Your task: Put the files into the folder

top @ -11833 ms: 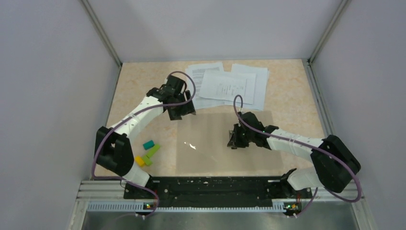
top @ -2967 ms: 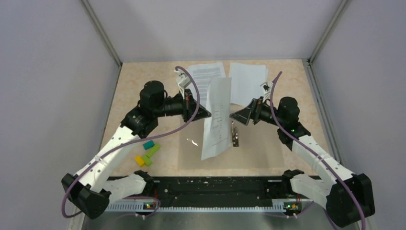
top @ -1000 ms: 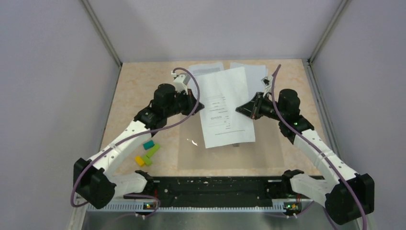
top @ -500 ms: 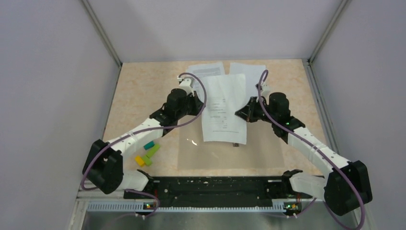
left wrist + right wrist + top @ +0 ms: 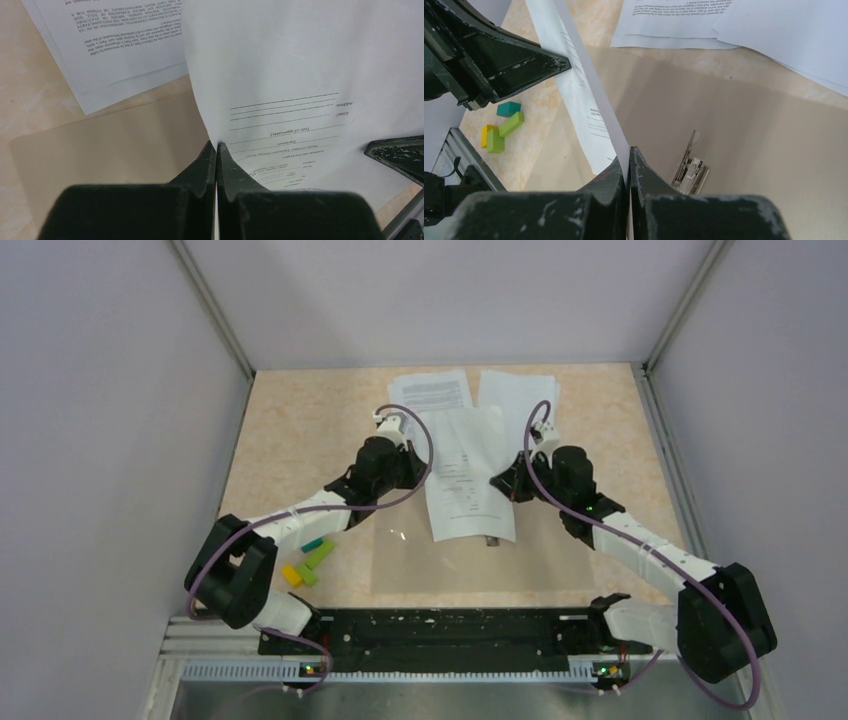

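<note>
Top external: beige bench [image 5: 290,430] w/ tan folder [image 5: 450,568] lying open and flat at centre, near the arm bases. Held file [image 5: 468,475] is over the folder's far half, text side up, its far end reaching past the folder's far edge. Its near edge is down by the clip; can't tell if it touches the folder. Two back files [image 5: 432,392] lie flat on the bench at the far side, side by side, off the folder.

Left fingers [image 5: 422,476] are pinched tight on the held file's left edge, right fingers [image 5: 502,483] likewise on its right edge; the arms come in from either side.

Left wrist: fingers [image 5: 216,150] closed w/ no gap, paper edge between the tips, sheet bowing up and away.

Right wrist: fingers [image 5: 628,156] closed on the other edge, sheet seen edge-on, folder below.

Metal clip [image 5: 691,170] sits on the folder's inside, just past the file's near edge. Small green, yellow and teal blocks [image 5: 310,558] sit on the bench left of the folder, apart from it.
</note>
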